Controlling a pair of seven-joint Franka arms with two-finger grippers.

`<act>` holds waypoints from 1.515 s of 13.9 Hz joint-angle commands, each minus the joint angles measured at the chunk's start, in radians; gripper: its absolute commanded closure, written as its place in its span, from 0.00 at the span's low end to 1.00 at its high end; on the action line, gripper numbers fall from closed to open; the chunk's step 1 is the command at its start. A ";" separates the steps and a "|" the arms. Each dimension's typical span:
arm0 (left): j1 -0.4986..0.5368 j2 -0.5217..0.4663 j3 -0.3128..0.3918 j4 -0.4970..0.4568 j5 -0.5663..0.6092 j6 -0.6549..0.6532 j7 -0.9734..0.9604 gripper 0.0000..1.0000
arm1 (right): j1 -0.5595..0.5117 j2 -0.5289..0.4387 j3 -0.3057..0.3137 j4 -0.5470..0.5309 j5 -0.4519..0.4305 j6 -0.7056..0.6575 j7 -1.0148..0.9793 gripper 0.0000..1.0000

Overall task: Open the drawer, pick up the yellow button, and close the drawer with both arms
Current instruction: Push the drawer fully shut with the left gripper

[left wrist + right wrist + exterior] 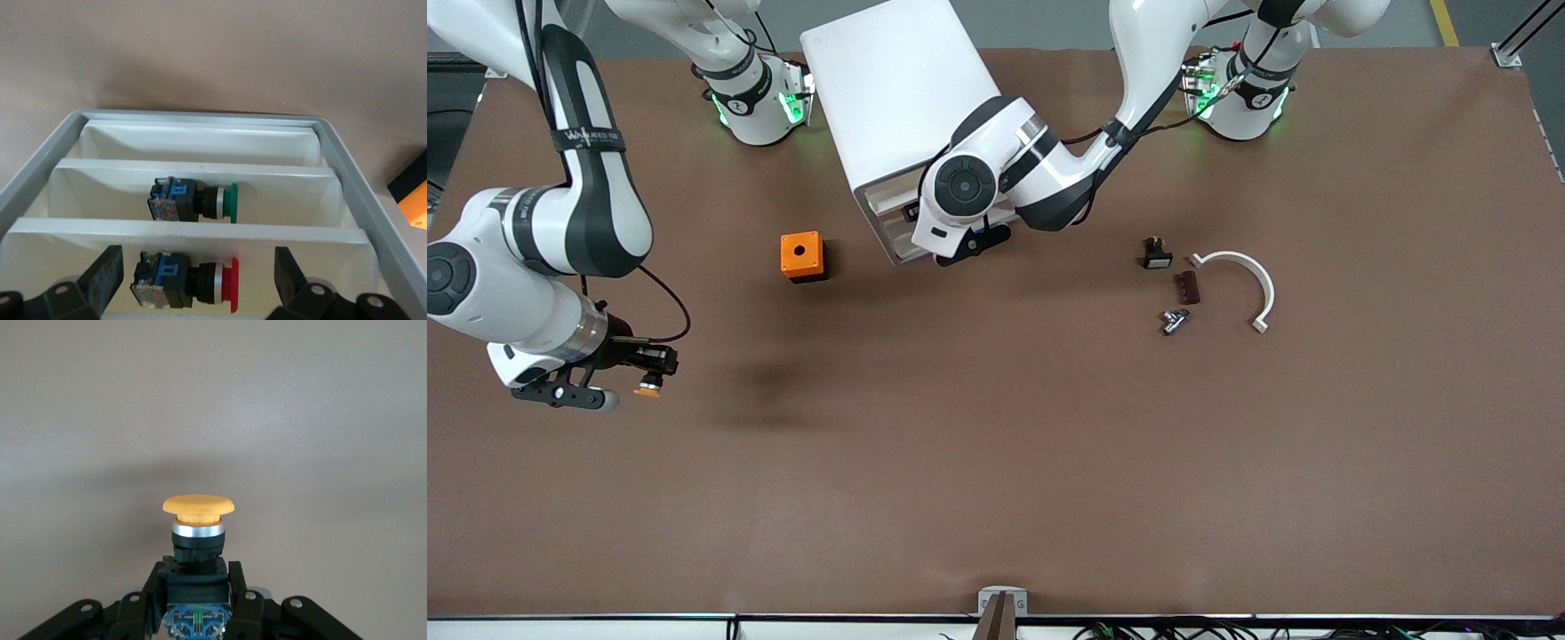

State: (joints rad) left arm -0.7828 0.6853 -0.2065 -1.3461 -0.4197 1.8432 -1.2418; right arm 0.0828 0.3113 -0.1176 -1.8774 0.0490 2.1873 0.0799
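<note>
Right hand (197, 603) grips domed yellow button (198, 505) (glossy cap, metal collar).

The brown table (996, 462) carries a white cabinet (898, 89), orange cube (801, 256) and 4 small parts (1192, 284).

Button (198, 510) yellow cap, black body; cabinet (898, 98) white; table (996, 462) brown.
</note>
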 commanded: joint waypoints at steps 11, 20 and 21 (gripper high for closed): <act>-0.016 -0.044 0.019 -0.027 -0.028 0.001 -0.031 0.01 | -0.006 0.118 0.019 -0.100 -0.014 0.241 -0.091 1.00; 0.157 -0.156 0.027 -0.022 0.157 -0.068 0.302 0.01 | -0.008 0.172 0.018 -0.121 -0.014 0.313 -0.094 1.00; 0.174 -0.179 0.027 -0.024 0.211 -0.085 0.344 0.01 | -0.008 0.175 0.018 -0.126 -0.014 0.319 -0.095 1.00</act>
State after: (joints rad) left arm -0.6356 0.5624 -0.1808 -1.3489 -0.2869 1.7919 -0.9977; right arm 0.0821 0.4870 -0.1043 -1.9820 0.0460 2.4775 -0.0058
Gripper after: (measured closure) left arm 0.013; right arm 0.590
